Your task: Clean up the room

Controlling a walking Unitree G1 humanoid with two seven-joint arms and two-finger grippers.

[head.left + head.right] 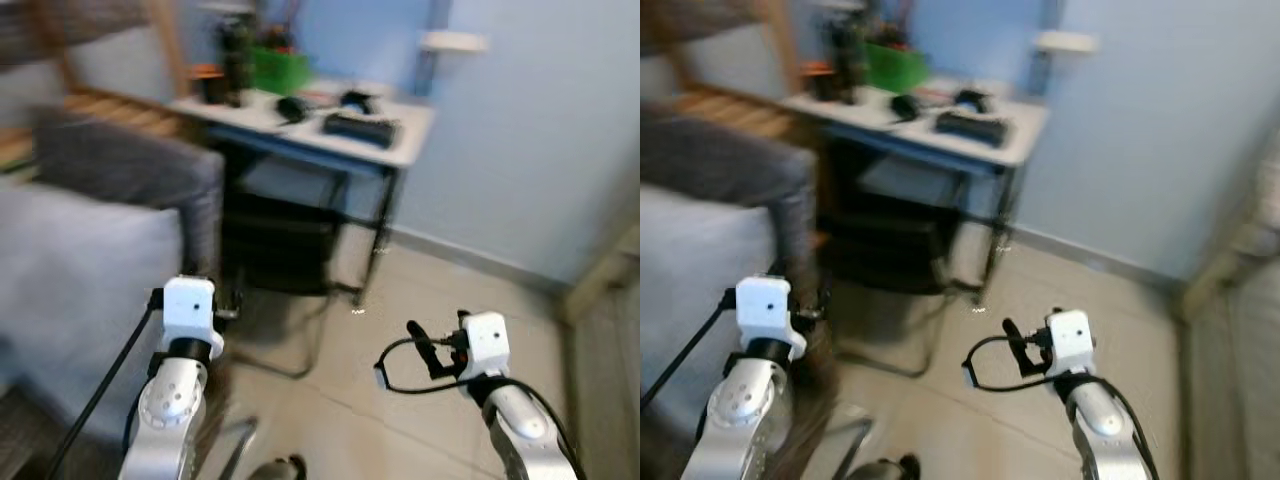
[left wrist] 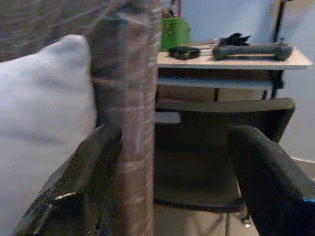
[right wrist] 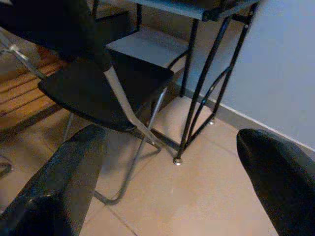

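Both head views were smeared by motion blur, so the desk (image 1: 330, 125) and the things on it showed only as soft shapes, and the grey sofa (image 1: 90, 250) lost its edges. The light was even, cool and moderately dim, with a deep shadow under the desk around the black chair (image 3: 103, 88). The wrist views were sharper but darker, their near black fingers (image 2: 74, 191) out of focus.

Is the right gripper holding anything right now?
No. In the right wrist view the right gripper has its two black fingers spread wide, with only floor tiles and a chair beyond them.
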